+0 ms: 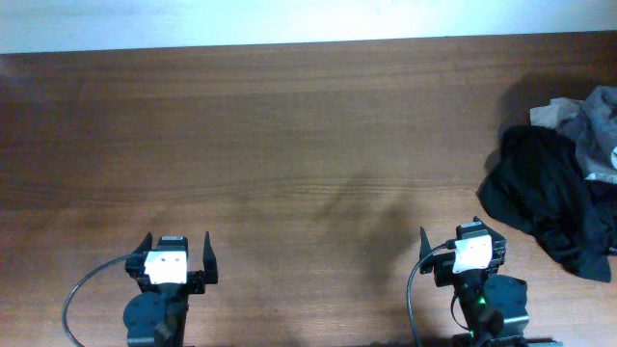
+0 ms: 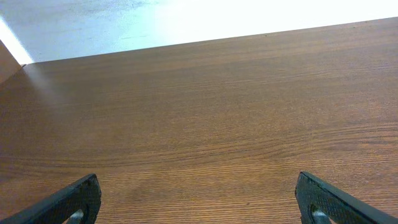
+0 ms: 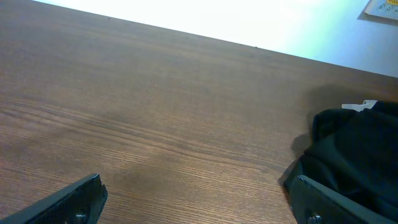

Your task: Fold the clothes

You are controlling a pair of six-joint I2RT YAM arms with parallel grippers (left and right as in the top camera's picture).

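Both wide open and empty, my left gripper (image 1: 176, 241) and right gripper (image 1: 461, 239) hang over the near edge of the wooden table (image 1: 289, 125). My right one is much the nearer to the grey-olive shorts (image 1: 596, 120), which lie crumpled between one and two o'clock from it at the table's far right, just beyond a larger black garment (image 1: 545, 198) and touching it. Bunched as they are, I cannot read their long axis; the frame edge cuts the heap off, and my right wrist view shows the black cloth but just a pale edge of the shorts.
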